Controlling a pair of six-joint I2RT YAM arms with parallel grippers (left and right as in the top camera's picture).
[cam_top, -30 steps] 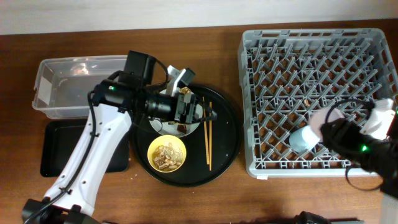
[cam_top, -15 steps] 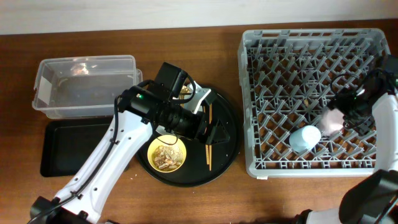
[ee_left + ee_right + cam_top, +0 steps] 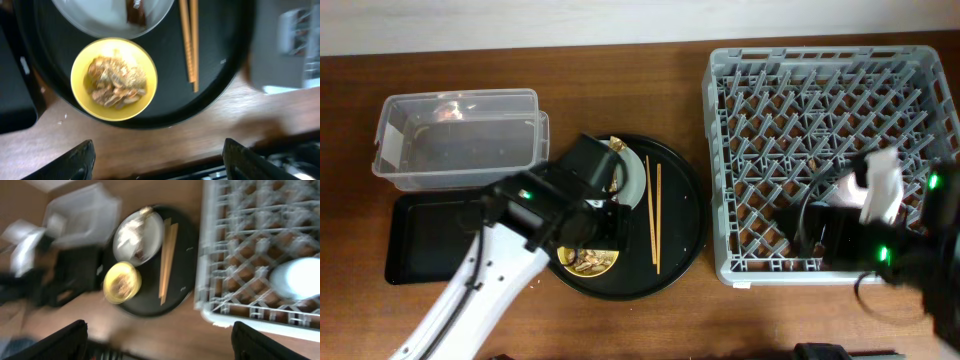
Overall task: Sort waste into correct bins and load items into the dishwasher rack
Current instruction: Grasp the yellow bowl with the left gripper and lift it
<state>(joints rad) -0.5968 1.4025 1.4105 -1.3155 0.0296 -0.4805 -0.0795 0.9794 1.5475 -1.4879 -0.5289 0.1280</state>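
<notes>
The yellow bowl (image 3: 114,79) holds brownish food leftovers and stands on the round black tray (image 3: 220,85). Behind it is the pale grey plate (image 3: 100,15) with a brown wrapper (image 3: 135,10), and two chopsticks (image 3: 189,40) lie to the right. My left gripper (image 3: 162,160) is open and empty, above the yellow bowl. My right gripper (image 3: 160,345) is open and empty, above the grey rack's (image 3: 800,90) front edge. The light blue cup (image 3: 297,277) stands in the rack; my right arm hides it from overhead. A pale pink shape (image 3: 847,187), probably the pink cup, shows beside that arm.
The clear plastic box (image 3: 460,140) stands at the back left, with the shallow black tray (image 3: 425,235) in front of it. My left arm (image 3: 520,250) reaches over the black tray's right end and over the round tray, covering most of the bowl from overhead.
My left gripper has pulled back from over the plate to over the yellow bowl. My right arm has moved a little to the left over the rack, covering the blue cup.
</notes>
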